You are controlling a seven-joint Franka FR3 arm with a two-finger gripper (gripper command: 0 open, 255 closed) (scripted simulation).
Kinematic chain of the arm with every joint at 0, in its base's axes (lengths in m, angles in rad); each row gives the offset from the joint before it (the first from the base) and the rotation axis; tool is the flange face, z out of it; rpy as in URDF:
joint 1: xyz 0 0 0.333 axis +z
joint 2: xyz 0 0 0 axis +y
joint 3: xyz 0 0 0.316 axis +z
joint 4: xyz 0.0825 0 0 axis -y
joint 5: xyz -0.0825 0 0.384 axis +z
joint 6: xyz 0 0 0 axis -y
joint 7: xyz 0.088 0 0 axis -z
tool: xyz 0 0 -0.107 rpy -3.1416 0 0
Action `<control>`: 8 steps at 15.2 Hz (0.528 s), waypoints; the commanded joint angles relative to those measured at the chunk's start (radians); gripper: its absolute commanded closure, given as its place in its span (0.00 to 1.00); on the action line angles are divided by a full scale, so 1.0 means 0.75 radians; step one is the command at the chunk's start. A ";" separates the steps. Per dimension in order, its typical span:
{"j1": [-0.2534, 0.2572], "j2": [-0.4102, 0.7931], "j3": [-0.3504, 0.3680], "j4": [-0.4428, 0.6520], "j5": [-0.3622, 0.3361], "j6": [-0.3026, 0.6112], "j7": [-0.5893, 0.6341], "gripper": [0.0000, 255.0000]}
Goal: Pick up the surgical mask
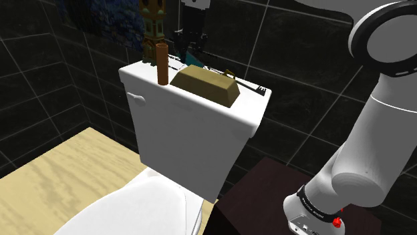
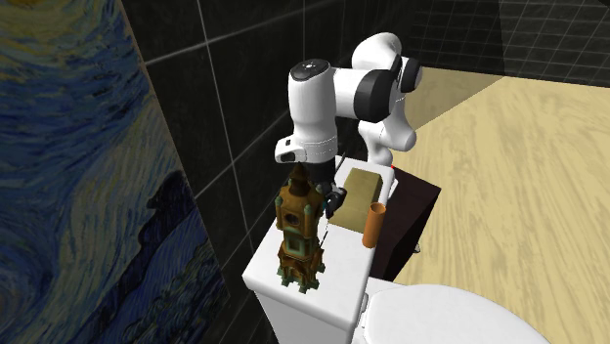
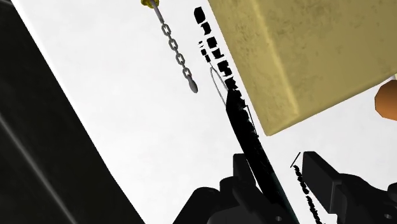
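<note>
**Fingers (image 3: 324, 181) apart, mask (image 3: 245, 121) between them**

Wrist view: the fingers stand open over the white tank (image 3: 127, 108). The mask, a thin black strip seen edge-on, runs out from between them, close by one finger and clear of the other. Ahead of the fingers, a tan bar (image 3: 299, 51) lies just beside the strip and a chain (image 3: 175, 48) lies on its other side.

Shoulder view: the fingers hang at the tank's back edge, behind a brown cylinder (image 1: 162, 65).

Second exterior view: a tower model (image 2: 301, 235) stands in front of them.
</note>
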 commanded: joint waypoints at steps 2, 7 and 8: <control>0.000 0.002 0.000 -0.002 -0.001 -0.002 0.001 1.00; 0.003 0.027 0.001 0.106 -0.005 -0.085 0.010 1.00; 0.004 0.034 0.001 0.134 -0.006 -0.107 0.012 1.00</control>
